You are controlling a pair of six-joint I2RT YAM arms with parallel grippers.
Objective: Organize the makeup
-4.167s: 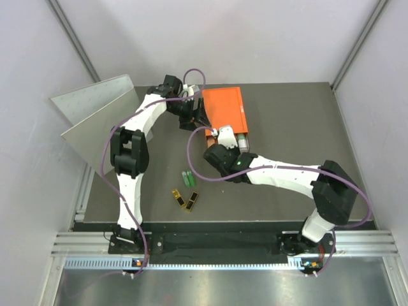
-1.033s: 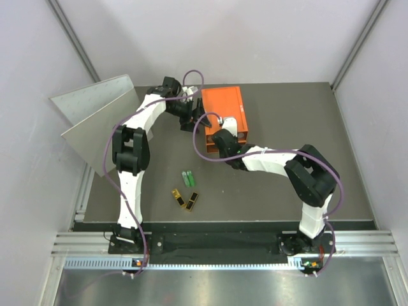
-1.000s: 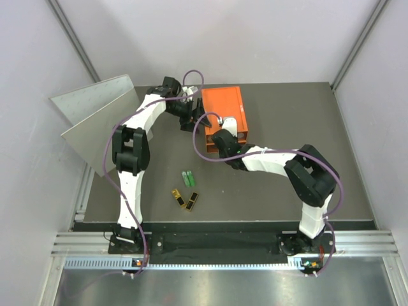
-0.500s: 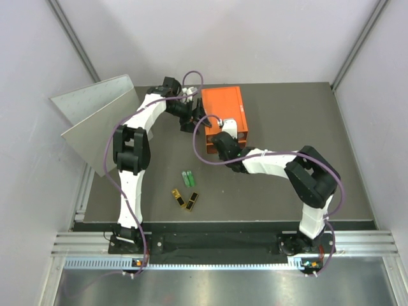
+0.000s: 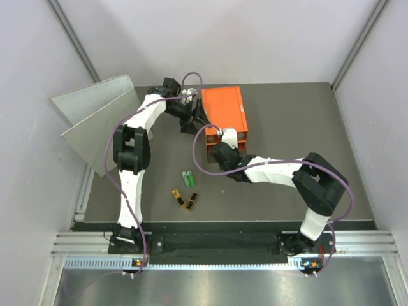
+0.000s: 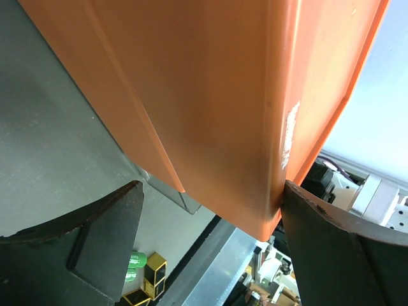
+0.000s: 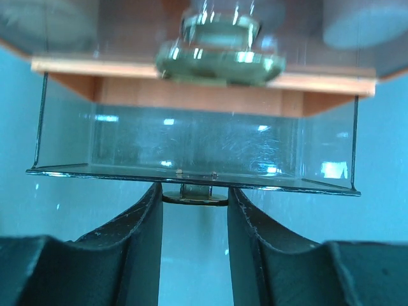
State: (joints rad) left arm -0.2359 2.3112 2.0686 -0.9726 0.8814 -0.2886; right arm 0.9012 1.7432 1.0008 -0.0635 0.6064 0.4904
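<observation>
The orange box (image 5: pixel 223 113) with clear drawers stands at the table's back middle. My left gripper (image 5: pixel 193 120) is open and straddles the box's left near corner (image 6: pixel 210 115); one finger (image 6: pixel 331 248) touches the box. My right gripper (image 7: pixel 194 191) is shut on the small knob (image 7: pixel 194 198) of a clear drawer (image 7: pixel 191 146), which sticks out a little from the box front (image 5: pixel 233 135). Two green tubes (image 5: pixel 188 178) and two black-gold cases (image 5: pixel 185 199) lie on the table nearer me; they also show in the left wrist view (image 6: pixel 143 271). The peach bottle and sticks are out of view.
A grey panel (image 5: pixel 95 118) leans at the back left. White enclosure walls stand close behind and at both sides. A metal rail (image 5: pixel 223 242) runs along the near edge by the arm bases.
My right gripper has drawn back toward the near edge with the knob in it, and the clear drawer has slid out a little. The left gripper stays at the box.
</observation>
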